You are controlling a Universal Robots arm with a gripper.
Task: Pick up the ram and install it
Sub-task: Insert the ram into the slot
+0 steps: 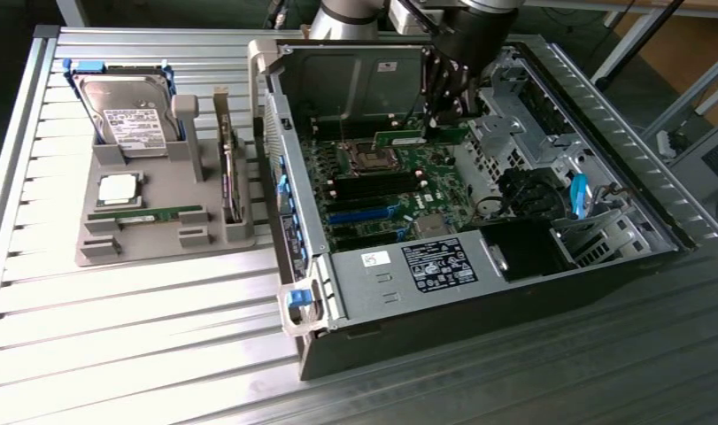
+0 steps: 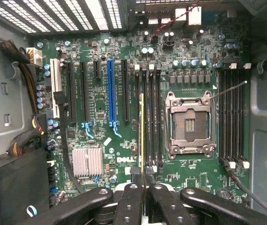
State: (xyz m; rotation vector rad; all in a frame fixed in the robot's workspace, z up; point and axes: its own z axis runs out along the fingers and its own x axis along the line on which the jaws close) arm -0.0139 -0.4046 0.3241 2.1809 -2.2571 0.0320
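My gripper reaches down into the open computer case, shut on the ram, a thin green stick held over the motherboard. In the wrist view the gripper shows its black fingers pinching the ram, seen edge-on as a thin yellow-green line. The stick runs along the black memory slots beside the empty CPU socket. Whether it touches a slot I cannot tell. A look-alike ram stick lies in the grey fixture at the exterior view's left.
The fixture also carries a hard drive, a square silver CPU and an upright dark expansion card. More memory slots lie past the socket. A silver heatsink, cable bundles and the case walls close in around the board.
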